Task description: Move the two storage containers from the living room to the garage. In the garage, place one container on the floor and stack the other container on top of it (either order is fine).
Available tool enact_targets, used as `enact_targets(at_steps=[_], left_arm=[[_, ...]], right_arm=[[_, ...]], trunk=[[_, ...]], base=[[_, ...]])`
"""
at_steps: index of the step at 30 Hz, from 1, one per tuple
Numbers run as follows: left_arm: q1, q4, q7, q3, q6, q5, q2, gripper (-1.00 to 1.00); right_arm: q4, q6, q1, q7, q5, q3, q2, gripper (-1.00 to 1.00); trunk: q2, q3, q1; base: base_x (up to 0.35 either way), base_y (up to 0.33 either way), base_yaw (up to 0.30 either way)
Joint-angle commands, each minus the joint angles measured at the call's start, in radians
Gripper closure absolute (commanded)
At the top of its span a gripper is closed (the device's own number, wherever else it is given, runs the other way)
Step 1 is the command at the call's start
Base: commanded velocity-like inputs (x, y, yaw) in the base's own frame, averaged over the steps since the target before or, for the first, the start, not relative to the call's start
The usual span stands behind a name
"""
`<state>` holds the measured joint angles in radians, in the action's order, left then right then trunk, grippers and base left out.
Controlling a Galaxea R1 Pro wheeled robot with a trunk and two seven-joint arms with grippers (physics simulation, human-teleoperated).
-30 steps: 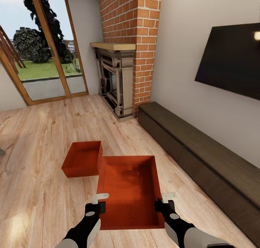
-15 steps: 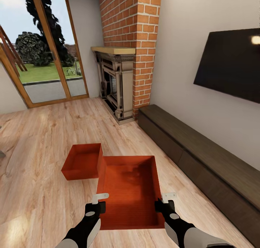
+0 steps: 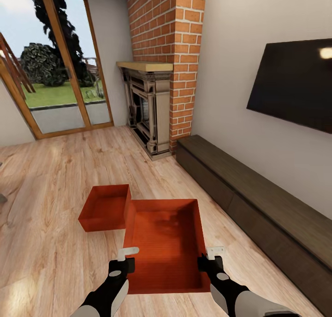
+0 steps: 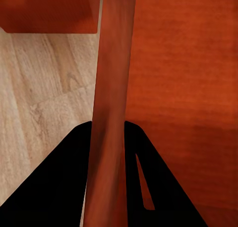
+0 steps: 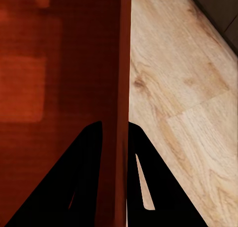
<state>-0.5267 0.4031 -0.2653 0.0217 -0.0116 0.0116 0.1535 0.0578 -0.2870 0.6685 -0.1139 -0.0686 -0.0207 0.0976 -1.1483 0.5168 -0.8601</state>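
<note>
L claw (image 3: 123, 257) & R claw (image 3: 210, 257) are pinching the big red box (image 3: 166, 243) by its side walls; 2nd box (image 3: 105, 207) is sitting on wood floor (image 3: 50, 178).

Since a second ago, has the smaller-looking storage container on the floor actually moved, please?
No. The far container keeps its place against the floor planks; the fireplace shifted too, so the camera moved.
</note>
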Motion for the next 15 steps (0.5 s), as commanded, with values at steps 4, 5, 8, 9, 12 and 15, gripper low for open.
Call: enact_targets(at_steps=[4, 5, 8, 9, 12, 15], left_arm=[[-0.001, 0.003, -0.007, 0.015, -0.002, 0.011, 0.0, 1.0], [-0.001, 0.003, -0.007, 0.015, -0.002, 0.011, 0.0, 1.0], [-0.001, 0.003, -0.007, 0.015, -0.002, 0.011, 0.0, 1.0], [-0.001, 0.003, -0.007, 0.015, -0.002, 0.011, 0.001, 1.0], [-0.001, 0.003, -0.007, 0.015, -0.002, 0.011, 0.0, 1.0], [-0.001, 0.003, -0.006, 0.015, -0.002, 0.011, 0.0, 1.0]], right_arm=[[-0.002, -0.003, 0.0, -0.013, 0.009, 0.013, 0.0, 1.0], [-0.002, -0.003, 0.0, -0.013, 0.009, 0.013, 0.0, 1.0], [-0.001, -0.004, 0.0, -0.013, 0.009, 0.013, 0.001, 1.0], [-0.001, -0.004, 0.0, -0.013, 0.009, 0.013, 0.001, 1.0], [-0.001, -0.004, 0.0, -0.013, 0.01, 0.013, 0.002, 1.0], [-0.001, -0.004, 0.0, -0.013, 0.009, 0.013, 0.002, 1.0]], trunk=[[-0.001, 0.001, 0.0], [-0.001, 0.001, 0.0], [-0.001, 0.001, 0.0], [-0.001, 0.001, 0.0], [0.02, -0.009, 0.012], [0.041, -0.018, 0.023]], base=[[0.0, 0.0, 0.0], [0.0, 0.0, 0.0], [0.0, 0.0, 0.0], [0.0, 0.0, 0.0], [0.0, 0.0, 0.0], [0.0, 0.0, 0.0]])
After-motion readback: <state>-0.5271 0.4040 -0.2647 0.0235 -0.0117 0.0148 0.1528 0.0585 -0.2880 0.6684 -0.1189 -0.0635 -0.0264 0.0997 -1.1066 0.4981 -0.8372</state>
